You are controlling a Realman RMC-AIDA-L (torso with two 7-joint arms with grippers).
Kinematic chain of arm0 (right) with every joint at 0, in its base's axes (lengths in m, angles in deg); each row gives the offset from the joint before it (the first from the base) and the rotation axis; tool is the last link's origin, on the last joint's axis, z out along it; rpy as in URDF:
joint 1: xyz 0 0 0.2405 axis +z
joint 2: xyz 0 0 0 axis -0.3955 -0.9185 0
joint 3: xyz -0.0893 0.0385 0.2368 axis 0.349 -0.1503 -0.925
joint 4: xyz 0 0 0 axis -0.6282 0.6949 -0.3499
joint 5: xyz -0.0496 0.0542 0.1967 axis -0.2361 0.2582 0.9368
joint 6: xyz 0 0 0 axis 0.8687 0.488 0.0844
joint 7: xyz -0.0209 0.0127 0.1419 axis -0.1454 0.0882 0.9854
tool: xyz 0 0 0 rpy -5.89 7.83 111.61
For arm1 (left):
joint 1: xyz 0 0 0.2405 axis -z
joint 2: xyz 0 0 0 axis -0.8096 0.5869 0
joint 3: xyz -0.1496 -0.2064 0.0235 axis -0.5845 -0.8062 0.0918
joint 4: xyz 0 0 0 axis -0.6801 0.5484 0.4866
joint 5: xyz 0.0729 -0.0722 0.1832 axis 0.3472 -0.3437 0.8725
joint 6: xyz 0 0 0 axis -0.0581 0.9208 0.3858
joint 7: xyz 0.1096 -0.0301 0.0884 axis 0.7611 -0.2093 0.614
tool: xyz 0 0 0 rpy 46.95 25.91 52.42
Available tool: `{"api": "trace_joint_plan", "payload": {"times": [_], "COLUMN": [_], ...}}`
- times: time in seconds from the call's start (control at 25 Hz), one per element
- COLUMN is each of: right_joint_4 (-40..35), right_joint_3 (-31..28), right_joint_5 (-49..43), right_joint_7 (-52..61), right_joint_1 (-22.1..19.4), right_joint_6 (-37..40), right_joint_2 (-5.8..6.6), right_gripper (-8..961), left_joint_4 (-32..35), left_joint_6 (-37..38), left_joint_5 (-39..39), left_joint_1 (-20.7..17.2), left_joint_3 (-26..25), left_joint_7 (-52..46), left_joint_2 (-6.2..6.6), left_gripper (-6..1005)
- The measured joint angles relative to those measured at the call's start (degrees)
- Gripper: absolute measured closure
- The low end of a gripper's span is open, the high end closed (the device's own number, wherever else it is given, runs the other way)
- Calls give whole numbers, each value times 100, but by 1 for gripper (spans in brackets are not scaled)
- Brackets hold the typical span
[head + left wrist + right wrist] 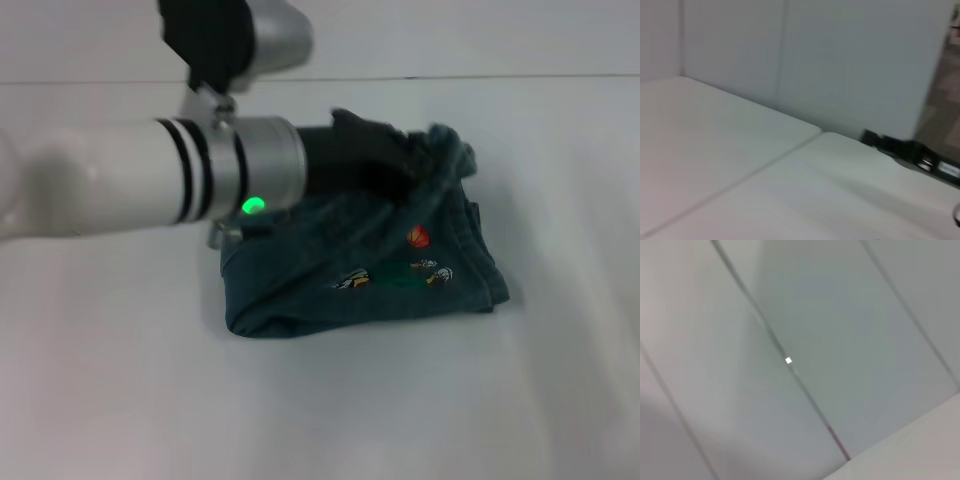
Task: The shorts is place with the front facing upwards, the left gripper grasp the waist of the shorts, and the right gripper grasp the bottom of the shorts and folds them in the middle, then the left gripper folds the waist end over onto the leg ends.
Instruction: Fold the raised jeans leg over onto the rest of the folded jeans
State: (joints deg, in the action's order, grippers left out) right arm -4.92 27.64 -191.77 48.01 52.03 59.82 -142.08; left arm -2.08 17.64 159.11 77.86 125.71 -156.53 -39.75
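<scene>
In the head view the blue-green denim shorts [370, 270] lie folded on the white table [120, 380], with the cartoon print [400, 272] facing up. My left arm reaches across from the left. The black left gripper [418, 160] is over the far side of the shorts, shut on a bunched, raised edge of the denim [450, 150]. I cannot tell whether that edge is the waist. A straight stitched edge [488, 280] shows along the right side. The right gripper is out of the head view. Neither wrist view shows the shorts.
The left wrist view shows the white tabletop [740, 170], pale wall panels, and my black right gripper held over the table. The right wrist view shows only pale panels with seams [790, 365].
</scene>
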Motion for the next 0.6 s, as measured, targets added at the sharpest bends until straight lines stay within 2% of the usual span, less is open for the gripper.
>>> {"api": "trace_joint_plan", "payload": {"times": [0.24, 0.36, 0.44, 0.6], "right_joint_4": [-46, -38, -38, -23], "right_joint_3": [-281, -281, -275, -231], "right_joint_5": [85, 90, 90, 64], "right_joint_7": [138, 139, 139, 140], "right_joint_1": [-58, -53, -46, -16], "right_joint_6": [-18, -39, -49, -69], "right_joint_2": [-10, -6, -6, -4], "right_gripper": [923, 923, 923, 923], "left_joint_4": [-1267, -1843, -2088, -2045], "left_joint_6": [-447, -340, -298, -331], "left_joint_5": [-614, -788, -869, -1012], "left_joint_1": [404, 710, 854, 794], "left_joint_3": [478, 535, 562, 523], "left_joint_7": [269, 301, 294, 314], "left_joint_2": [-4, -4, -3, -5], "left_gripper": [826, 818, 812, 801]}}
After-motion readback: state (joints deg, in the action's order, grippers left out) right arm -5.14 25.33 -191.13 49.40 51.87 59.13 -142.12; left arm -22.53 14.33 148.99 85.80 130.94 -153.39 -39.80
